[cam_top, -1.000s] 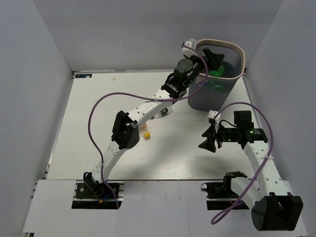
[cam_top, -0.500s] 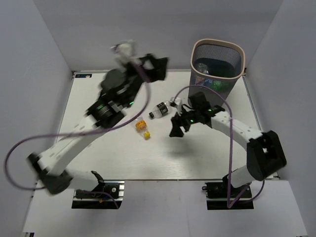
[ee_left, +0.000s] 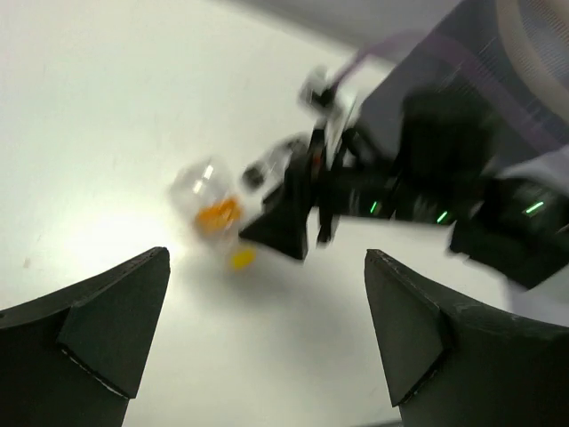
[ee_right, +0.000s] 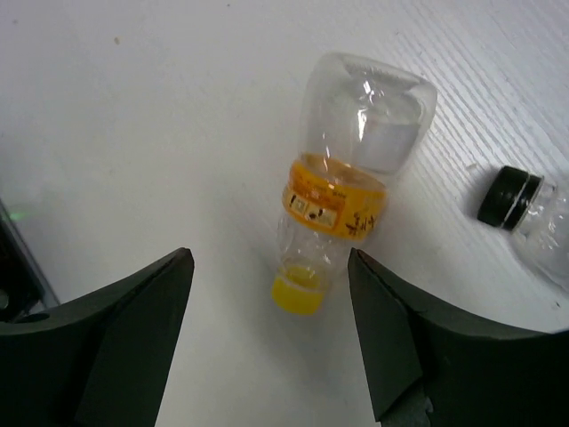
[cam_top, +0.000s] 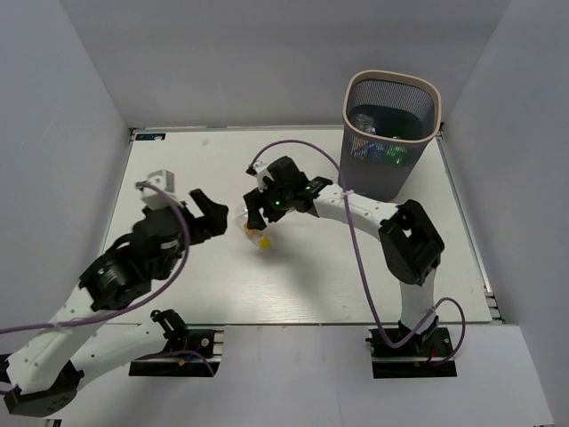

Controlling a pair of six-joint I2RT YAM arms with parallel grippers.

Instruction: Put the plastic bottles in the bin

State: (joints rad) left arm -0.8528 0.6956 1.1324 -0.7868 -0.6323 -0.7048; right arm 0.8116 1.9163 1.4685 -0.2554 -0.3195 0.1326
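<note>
A clear bottle with an orange label and yellow cap (ee_right: 342,209) lies on the white table, cap toward the camera. It also shows in the top view (cam_top: 258,237) and, blurred, in the left wrist view (ee_left: 210,201). My right gripper (ee_right: 271,347) is open and hovers just above it, jaws on either side of its cap end; in the top view the right gripper (cam_top: 260,213) is near the table's middle. A second clear bottle with a black cap (ee_right: 523,201) lies just to the right. My left gripper (cam_top: 216,216) is open and empty, left of the orange bottle. The mesh bin (cam_top: 425,98) stands at the back right.
Several bottles, green and blue among them (cam_top: 382,151), lie inside the bin. Grey walls close in the table on the left, back and right. The right arm's forearm and purple cable (cam_top: 356,240) span the table's middle.
My left arm has swung back from the bin to the near left, gripper empty. My right arm has reached leftward across the table and now hovers over the orange-labelled bottle.
</note>
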